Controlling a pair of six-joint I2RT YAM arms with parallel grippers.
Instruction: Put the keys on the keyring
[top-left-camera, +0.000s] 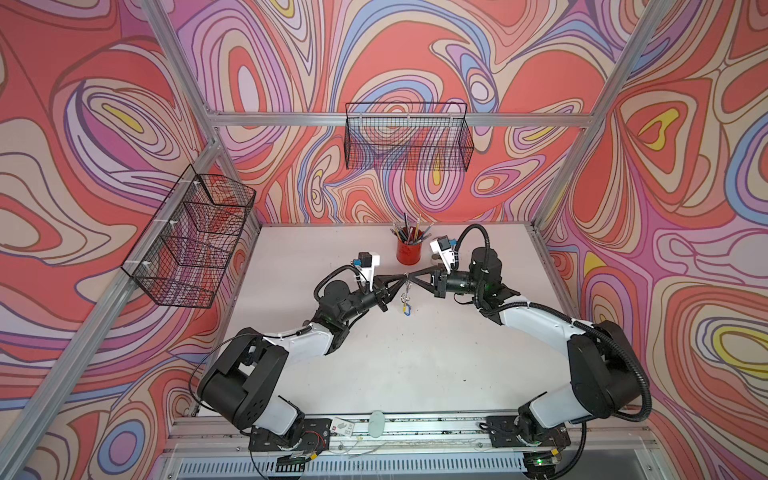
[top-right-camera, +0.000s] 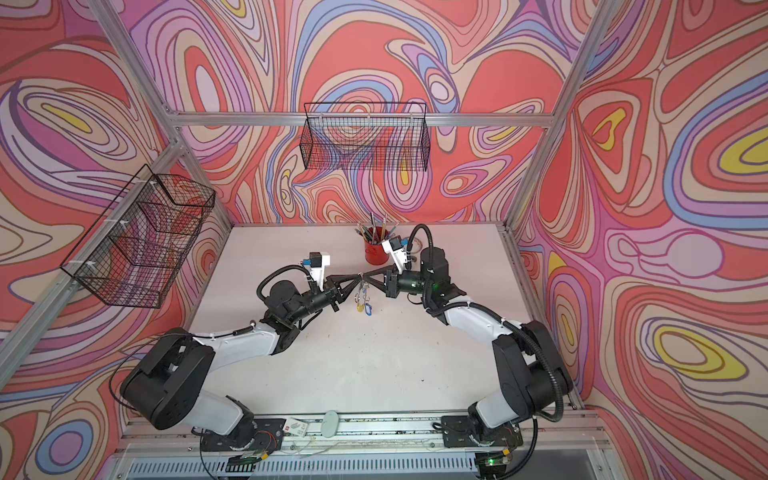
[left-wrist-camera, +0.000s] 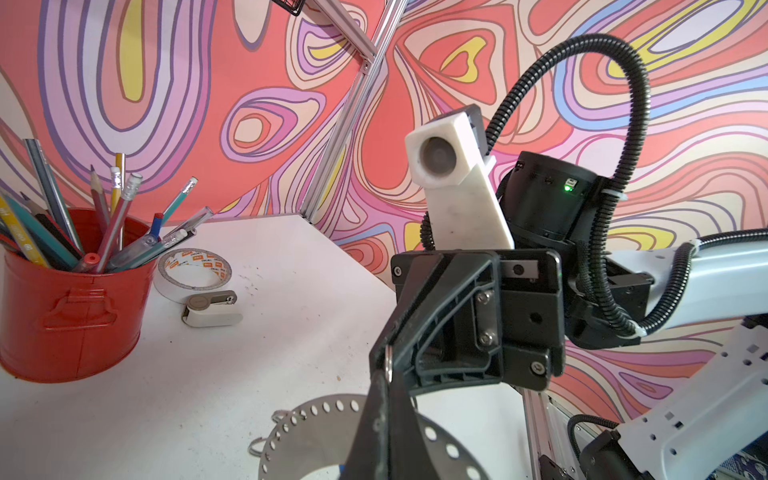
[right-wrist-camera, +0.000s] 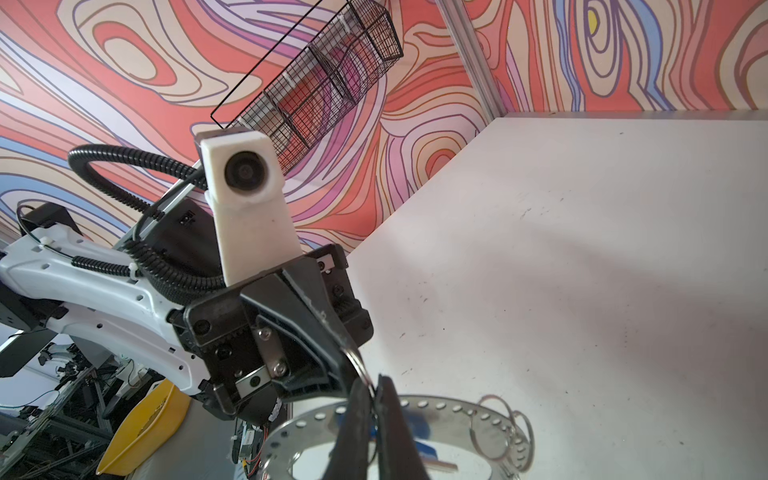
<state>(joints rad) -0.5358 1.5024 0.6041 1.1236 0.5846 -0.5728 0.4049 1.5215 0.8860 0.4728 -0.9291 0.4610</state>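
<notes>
Both arms meet tip to tip above the middle of the white table (top-left-camera: 332, 353). My left gripper (top-left-camera: 401, 277) (left-wrist-camera: 386, 374) is shut on a small split ring (left-wrist-camera: 388, 360). From the opposite side my right gripper (top-left-camera: 410, 276) (right-wrist-camera: 374, 388) is shut on the same split ring (right-wrist-camera: 358, 365). Under the tips hangs the keyring (left-wrist-camera: 316, 415) (right-wrist-camera: 457, 409), a perforated silver hoop with wire loops (right-wrist-camera: 498, 428). In both top views it dangles with a yellow tag below it. A key's blue tag (right-wrist-camera: 417, 424) shows blurred beneath the hoop; the key blades are mostly hidden.
A red bucket of pencils and pens (top-left-camera: 409, 251) (left-wrist-camera: 70, 291) stands behind the grippers. Beside it lie a beige tape roll (left-wrist-camera: 193, 272) and a small white-and-grey gadget (left-wrist-camera: 212, 309). Wire baskets hang on the back wall (top-left-camera: 407, 137) and the left frame (top-left-camera: 191, 241).
</notes>
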